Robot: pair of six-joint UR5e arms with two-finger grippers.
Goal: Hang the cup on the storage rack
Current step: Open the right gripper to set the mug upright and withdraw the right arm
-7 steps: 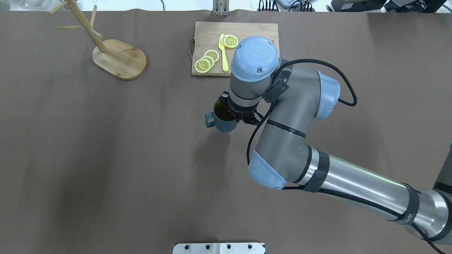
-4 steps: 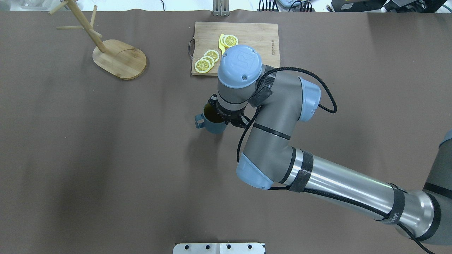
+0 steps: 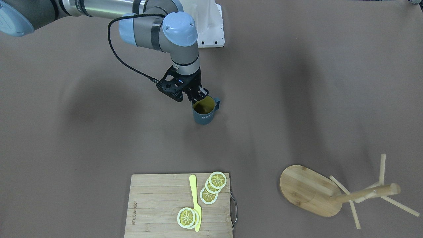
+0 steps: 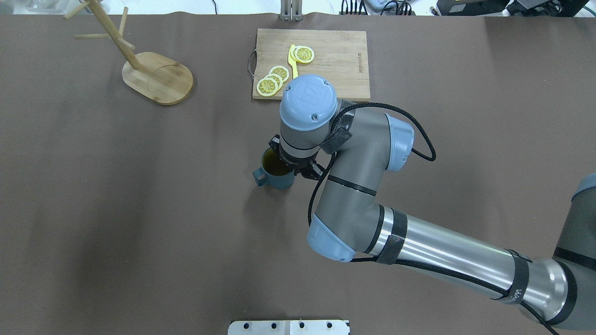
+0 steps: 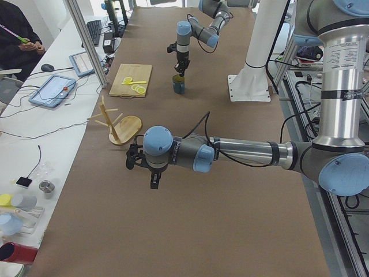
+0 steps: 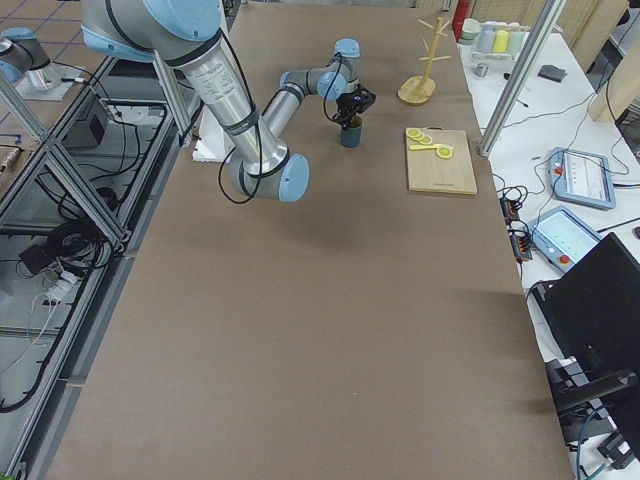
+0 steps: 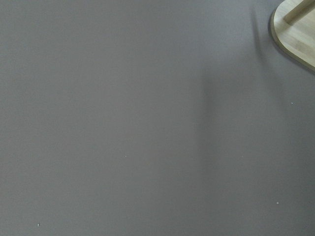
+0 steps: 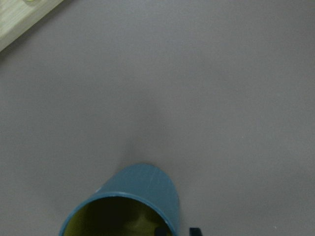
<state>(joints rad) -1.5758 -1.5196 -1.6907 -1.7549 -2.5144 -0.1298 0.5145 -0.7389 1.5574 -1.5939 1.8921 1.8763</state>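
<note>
Near the middle of the table (image 4: 116,209), the right gripper (image 3: 197,96) points straight down over the cup (image 3: 204,114), its jaws opening around the cup's wall at the rim on the side nearest the robot's right, one tip inside and one outside. The cup is upright, mouth up, its handle (image 4: 258,177) turned toward the robot's left; whether its bottom touches the table I cannot tell. The rack (image 4: 158,77) stands upright near the far left corner, well apart from the cup, with nothing on its pegs. Beyond the cup lies a cutting board (image 4: 335,51) with lemon slices (image 4: 274,79) and a yellow knife (image 4: 294,65) on it. The left gripper (image 5: 140,163) hangs high over bare table, well away from the rack's base; it shows only from the side, so I cannot tell whether its fingers are spread or pressed together.
</note>
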